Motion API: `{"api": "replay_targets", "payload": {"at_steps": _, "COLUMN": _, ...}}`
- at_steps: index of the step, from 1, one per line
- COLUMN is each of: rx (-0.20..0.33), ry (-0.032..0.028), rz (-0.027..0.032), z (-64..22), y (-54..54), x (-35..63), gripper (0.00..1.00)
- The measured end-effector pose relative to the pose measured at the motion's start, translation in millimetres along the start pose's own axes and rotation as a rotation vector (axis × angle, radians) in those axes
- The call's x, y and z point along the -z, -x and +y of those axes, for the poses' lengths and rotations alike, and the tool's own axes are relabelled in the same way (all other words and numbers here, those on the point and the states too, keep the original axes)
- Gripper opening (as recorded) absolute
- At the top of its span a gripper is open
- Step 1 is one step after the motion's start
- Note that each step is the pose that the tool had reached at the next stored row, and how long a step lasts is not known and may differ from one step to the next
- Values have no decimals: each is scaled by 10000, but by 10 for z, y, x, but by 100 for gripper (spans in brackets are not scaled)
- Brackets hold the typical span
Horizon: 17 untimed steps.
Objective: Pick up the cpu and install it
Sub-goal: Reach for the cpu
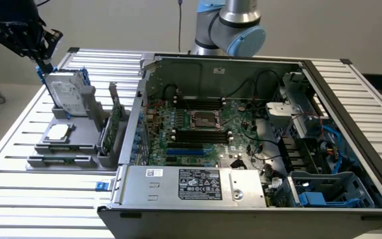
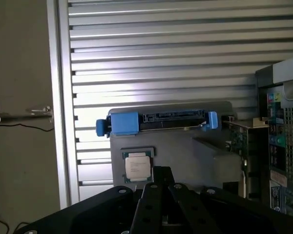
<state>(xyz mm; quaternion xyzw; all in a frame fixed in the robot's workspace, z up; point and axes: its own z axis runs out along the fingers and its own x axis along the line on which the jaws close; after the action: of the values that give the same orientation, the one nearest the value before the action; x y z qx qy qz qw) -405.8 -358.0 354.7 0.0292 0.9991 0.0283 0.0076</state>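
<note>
- Gripper (image 1: 44,66): black, two-fingered, on the Universal Robots arm, hanging at the far end of the exterior view's left. The fingers were pressed together with nothing held between them. In the wrist view the gripper (image 2: 162,178) looked down over the parts stand.
- Hard drive (image 1: 69,91): silver, in a blue frame, standing upright on edge in the grey parts stand (image 1: 78,149) just below the fingertips. Whether they touched could not be told. The wrist view showed its blue-ended top edge (image 2: 156,122).
- Cpu (image 1: 58,132): a small square chip with a pale metal top, lying flat in a recess of the grey stand, nearer than the hard drive and apart from the gripper. It also showed in the wrist view (image 2: 138,166), just beyond the fingers.
- Green circuit card (image 1: 117,113): upright in a slot on the stand's right side.
- Computer case (image 1: 350,129): open, lying to the right of the stand on the ribbed metal table (image 1: 18,199).
- Cpu socket (image 1: 203,119): metal-framed with a dark centre, in the middle of the motherboard.
- Power supply (image 1: 191,185): a labelled metal box at the case's near edge.
</note>
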Motion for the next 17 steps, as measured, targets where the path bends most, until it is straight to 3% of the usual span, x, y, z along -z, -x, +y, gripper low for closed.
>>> {"api": "replay_targets", "payload": {"at_steps": 5, "rx": 243, "ry": 5, "rz": 14, "z": -7, "y": -69, "x": -51, "gripper": 11}}
{"api": "replay_targets", "payload": {"at_steps": 8, "rx": 516, "ry": 4, "rz": 115, "z": -8, "y": -73, "x": -57, "gripper": 11}}
{"api": "replay_targets", "payload": {"at_steps": 11, "rx": 723, "ry": -4, "rz": 309, "z": -8, "y": -75, "x": -58, "gripper": 11}}
{"api": "replay_targets", "payload": {"at_steps": 15, "rx": 941, "ry": -216, "rz": 641, "z": -7, "y": -79, "x": -60, "gripper": 11}}
{"api": "replay_targets", "payload": {"at_steps": 17, "rx": 1083, "ry": -336, "rz": 747, "z": -7, "y": -82, "x": -61, "gripper": 11}}
